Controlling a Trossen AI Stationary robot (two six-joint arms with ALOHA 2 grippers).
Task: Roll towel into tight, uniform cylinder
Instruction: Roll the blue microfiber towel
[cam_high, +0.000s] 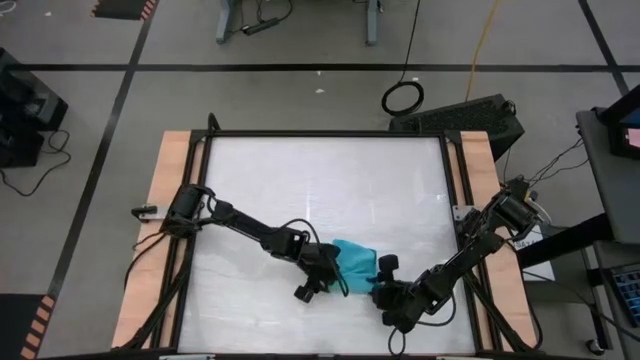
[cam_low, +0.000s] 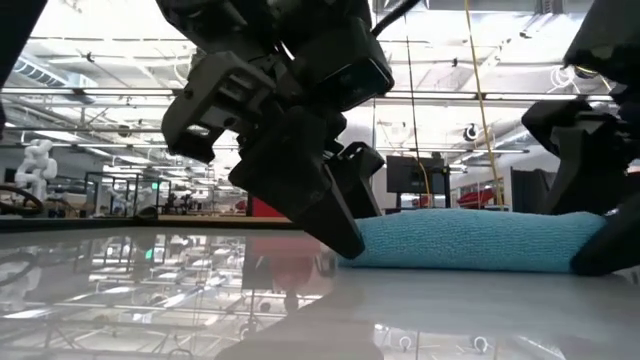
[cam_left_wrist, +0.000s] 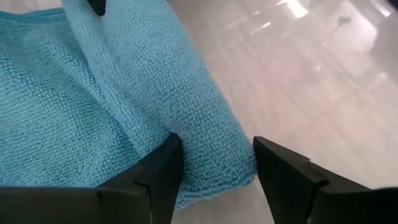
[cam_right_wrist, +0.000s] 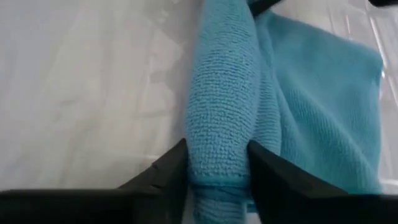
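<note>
The right pincer (cam_right_wrist: 217, 171) is clamping the rolled end of the towel (cam_right_wrist: 224, 99), one finger pressing each side of the roll. The left pincer (cam_left_wrist: 214, 171) is straddling the roll's other end with its fingers apart, one lying on the cloth. The towel is lying partly rolled between them, near the front of the white bench (cam_high: 300, 180).
</note>
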